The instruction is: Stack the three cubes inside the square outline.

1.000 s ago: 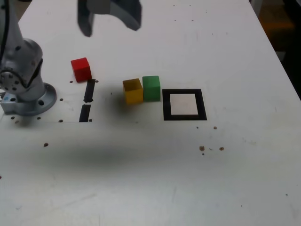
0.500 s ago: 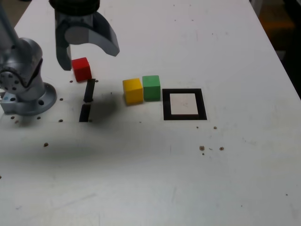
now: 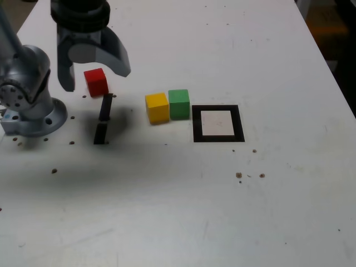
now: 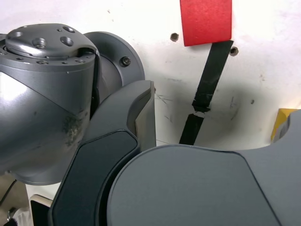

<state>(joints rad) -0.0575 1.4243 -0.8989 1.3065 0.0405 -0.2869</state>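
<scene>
The red cube [image 3: 97, 83] sits at the exterior view's left, just beyond two short black strips [image 3: 103, 118]. My gripper [image 3: 94, 77] hovers over it, open wide, with nothing between its fingers. In the wrist view the red cube [image 4: 205, 21] lies ahead of the fingers [image 4: 134, 117], apart from them. The yellow cube [image 3: 157, 107] and green cube [image 3: 179, 103] stand touching side by side near the middle. The square outline [image 3: 218, 137] lies just to the exterior view's right of the green cube, its white centre bare.
The arm's grey base [image 3: 28, 94] stands at the exterior view's left edge, close to the red cube. Small dark specks [image 3: 239, 175] dot the white table [image 3: 194, 211]. The table's edge runs along the exterior view's upper right.
The gripper has swung from the top middle toward the exterior view's left and come down toward the red cube, staying open. The cubes have not moved.
</scene>
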